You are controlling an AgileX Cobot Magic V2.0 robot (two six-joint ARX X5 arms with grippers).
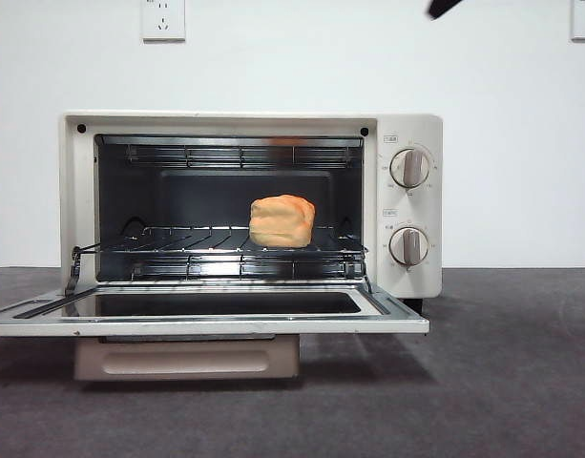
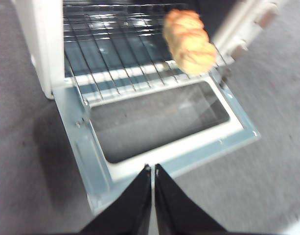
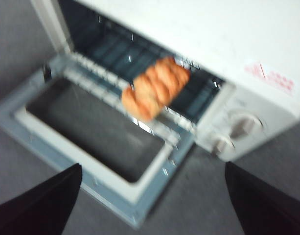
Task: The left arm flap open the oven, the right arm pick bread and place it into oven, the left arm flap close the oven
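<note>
The oven point(image 1: 407, 134) stands on the dark grey table point(image 1: 521, 382) against the white wall, with its door point(image 1: 206, 320) folded fully down so that the glass pane lies flat in front of the opening. The beige bar handle point(image 1: 187, 360) hangs below the door's front edge. Inside, the bread point(image 1: 282, 220) lies on the wire rack point(image 1: 177, 243), towards the side of the chamber nearest the two round knobs point(image 1: 408, 168), and nothing is touching it.

The left gripper point(image 2: 153, 169) hovers above the front edge of the lowered door, its two black jaws pressed together with only a thin slit between them, holding nothing. The right gripper point(image 3: 152, 196) hangs above the table near the door's knob-side corner, its jaws spread wide apart and empty; that view is blurred, so finer detail cannot be made out. In the front view only a black tip point(image 1: 443, 8) of an arm shows at the top edge
</note>
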